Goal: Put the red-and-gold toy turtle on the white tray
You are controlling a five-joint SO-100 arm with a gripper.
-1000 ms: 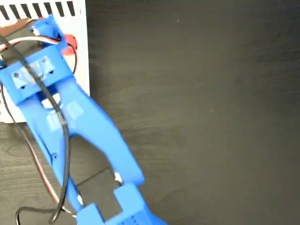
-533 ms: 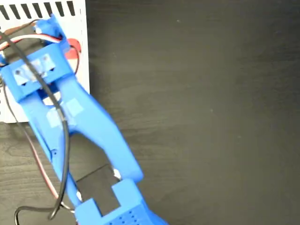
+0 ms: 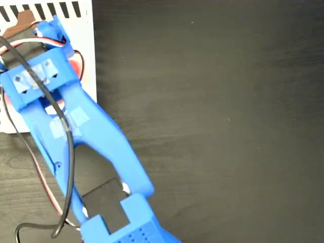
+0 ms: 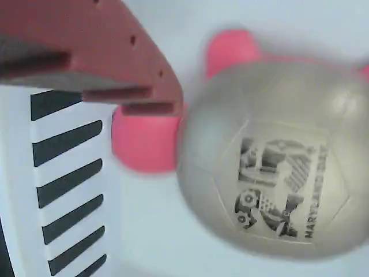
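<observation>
Below claw: the red-and-gold toy turtle (image 4: 271, 161) lies on the white tray (image 4: 144, 231), I see.
Claw: gripper (image 4: 138, 107) finger beside the turtle's head; opening I cannot tell.

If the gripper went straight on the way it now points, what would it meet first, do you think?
Most likely the red-and-gold toy turtle, right at the visible fingertip, with the white tray beneath it; depth is unclear.
</observation>
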